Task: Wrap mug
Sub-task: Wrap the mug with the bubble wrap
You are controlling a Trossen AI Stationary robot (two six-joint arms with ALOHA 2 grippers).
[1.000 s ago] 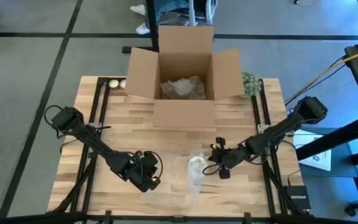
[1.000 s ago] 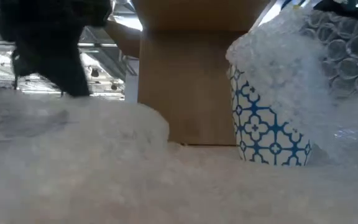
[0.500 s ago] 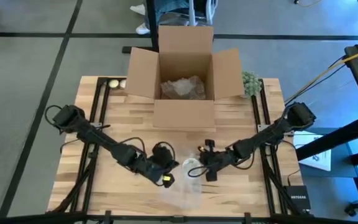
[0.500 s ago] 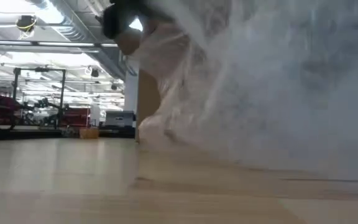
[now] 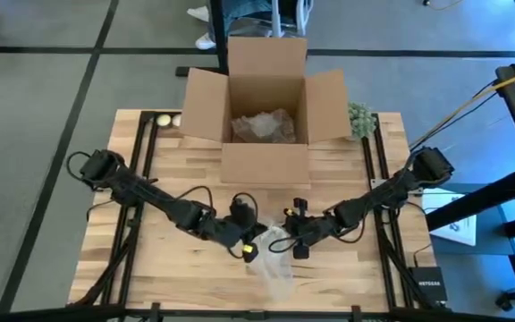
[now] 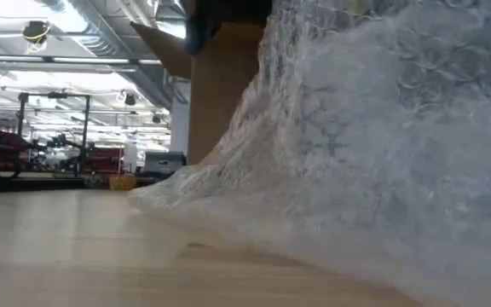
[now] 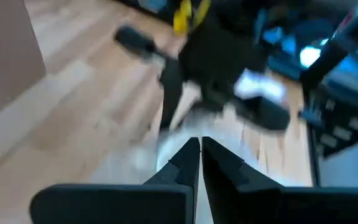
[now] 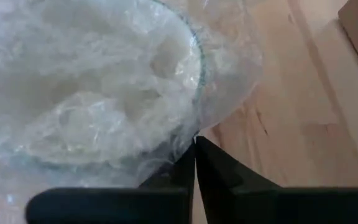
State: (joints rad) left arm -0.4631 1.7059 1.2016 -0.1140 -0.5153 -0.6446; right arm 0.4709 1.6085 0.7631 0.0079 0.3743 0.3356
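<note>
The mug (image 5: 280, 240), white with a blue rim (image 8: 197, 59), stands near the table's middle under a sheet of clear bubble wrap (image 5: 274, 264). The wrap drapes over it and trails toward the near edge. In the low view the bubble wrap (image 6: 382, 153) hides the mug. My left gripper (image 5: 249, 248) is shut on the wrap at the mug's left. My right gripper (image 5: 294, 240) is shut on the wrap at the mug's right. Each wrist view shows its own gripper shut: my left gripper (image 7: 200, 149) and my right gripper (image 8: 194, 148). My left gripper pinches the bubble wrap (image 7: 166, 146) between its two fingers, coming from the table's left. Blur hides which part of the sheet it has. The wrap runs from it over the mug. My right gripper pinches a gathered bit of the wrap (image 8: 188, 138) just outside the mug's rim, between its fingertips. It comes from the table's right, slanting down. The wrap stretches from the fingers across the mug's mouth.
An open cardboard box (image 5: 266, 98) with crumpled clear plastic inside stands at the table's far middle. A small green plant (image 5: 360, 118) is beside its right flap, and two pale balls (image 5: 168, 120) lie at the far left. Bare wood lies to the near left and right.
My left gripper has swept from the near left toward the mug, carrying the bubble wrap up and over it. My right gripper has shifted a little toward the table's left. The wrap, before flat in front of the mug, now covers the mug and hides its blue pattern.
</note>
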